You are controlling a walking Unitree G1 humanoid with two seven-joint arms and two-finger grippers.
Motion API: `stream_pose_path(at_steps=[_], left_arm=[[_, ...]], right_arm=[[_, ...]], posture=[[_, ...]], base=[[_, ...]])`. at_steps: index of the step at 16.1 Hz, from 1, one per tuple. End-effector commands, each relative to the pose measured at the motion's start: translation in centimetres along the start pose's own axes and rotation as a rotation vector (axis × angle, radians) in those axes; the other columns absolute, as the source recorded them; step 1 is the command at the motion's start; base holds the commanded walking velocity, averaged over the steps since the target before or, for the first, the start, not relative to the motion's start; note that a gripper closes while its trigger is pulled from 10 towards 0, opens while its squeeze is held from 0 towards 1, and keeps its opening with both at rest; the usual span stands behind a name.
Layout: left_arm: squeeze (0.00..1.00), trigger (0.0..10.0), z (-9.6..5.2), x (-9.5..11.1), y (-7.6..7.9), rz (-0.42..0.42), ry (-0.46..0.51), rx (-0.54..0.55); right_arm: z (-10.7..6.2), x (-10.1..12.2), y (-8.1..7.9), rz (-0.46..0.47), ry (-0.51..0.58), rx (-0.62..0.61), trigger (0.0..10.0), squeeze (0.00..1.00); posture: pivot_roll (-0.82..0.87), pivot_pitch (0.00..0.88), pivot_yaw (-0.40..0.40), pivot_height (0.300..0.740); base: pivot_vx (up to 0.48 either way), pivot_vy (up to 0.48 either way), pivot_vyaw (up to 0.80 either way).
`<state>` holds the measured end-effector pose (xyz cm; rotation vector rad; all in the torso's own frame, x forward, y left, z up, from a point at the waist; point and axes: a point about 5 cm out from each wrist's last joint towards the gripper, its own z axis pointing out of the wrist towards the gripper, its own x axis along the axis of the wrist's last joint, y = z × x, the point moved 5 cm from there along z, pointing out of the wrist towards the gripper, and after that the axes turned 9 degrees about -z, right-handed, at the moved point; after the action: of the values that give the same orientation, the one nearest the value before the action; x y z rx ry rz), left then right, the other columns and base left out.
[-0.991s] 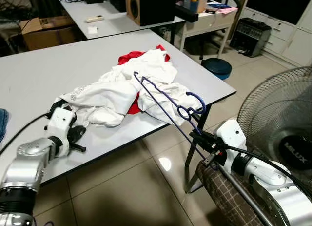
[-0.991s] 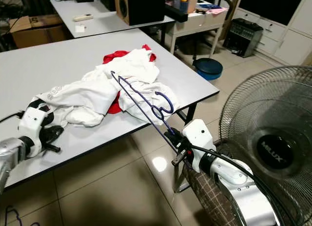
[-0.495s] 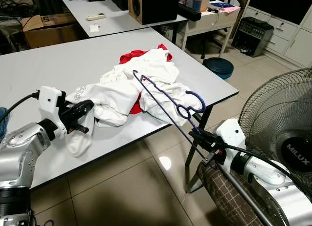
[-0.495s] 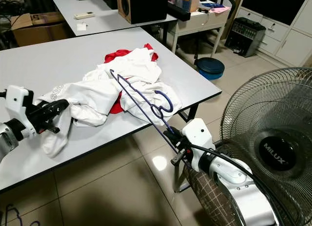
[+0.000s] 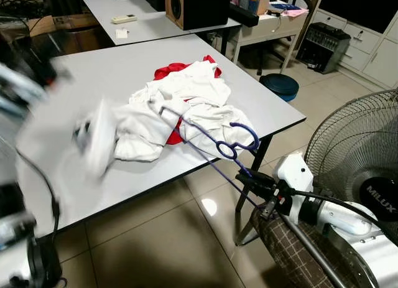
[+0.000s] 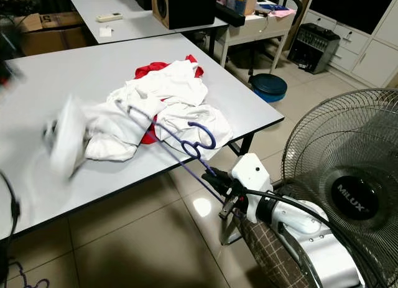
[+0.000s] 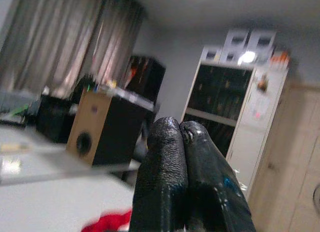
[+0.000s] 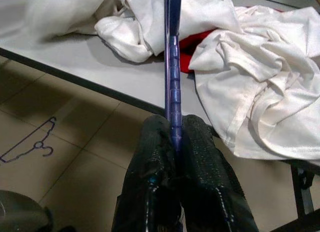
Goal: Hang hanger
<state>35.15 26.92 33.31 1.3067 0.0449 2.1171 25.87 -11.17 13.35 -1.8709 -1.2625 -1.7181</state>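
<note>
Since 0.5 s ago the left gripper [image 7: 182, 157] has swung up, fingers pressed together, empty; right gripper [image 8: 172, 142] still clamps the hanger [image 5: 221, 148], another lies on the floor [image 8: 30, 144]

grey table [image 5: 74, 83], tiled floor [image 5: 155, 244], fan [image 5: 360, 157]

A: Table [image 5: 74, 83] looked smooth, matt grey; shirts [image 5: 186, 98] were soft, creased cloth.

B: Hanger [image 8: 173, 66] appeared glossy blue, ridged. Right gripper [image 8: 175, 142] fingers showed textured black rubber. Floor [image 5: 161, 244] tiles were shiny.
</note>
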Motion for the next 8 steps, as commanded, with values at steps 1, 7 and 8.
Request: stream_pose_path(at_steps=[1, 7, 8], left_arm=[[0.0, 0.0, 0.5, 2.1, -0.2, -0.041, 0.089, 0.015], [0.0, 0.0, -3.5, -7.3, -1.7, 0.264, -0.468, 0.063], [0.0, 10.0, -5.4, -9.8, -1.9, 0.32, -0.6, 0.068]], right_arm=[[0.2, 0.5, 0.6, -0.034, 0.015, -0.006, 10.0, 0.0], [0.2, 0.4, 1.2, -0.029, 0.015, -0.041, 10.0, 0.0], [0.1, 0.2, 0.9, -0.023, 0.009, -0.035, 10.0, 0.0]], posture=[[0.0, 0.0, -0.04, 0.74], [0.01, 0.0, -0.04, 0.74], [0.01, 0.0, -0.04, 0.74]], base=[[0.0, 0.0, 0.0], [0.0, 0.0, 0.0], [0.0, 0.0, 0.0]])
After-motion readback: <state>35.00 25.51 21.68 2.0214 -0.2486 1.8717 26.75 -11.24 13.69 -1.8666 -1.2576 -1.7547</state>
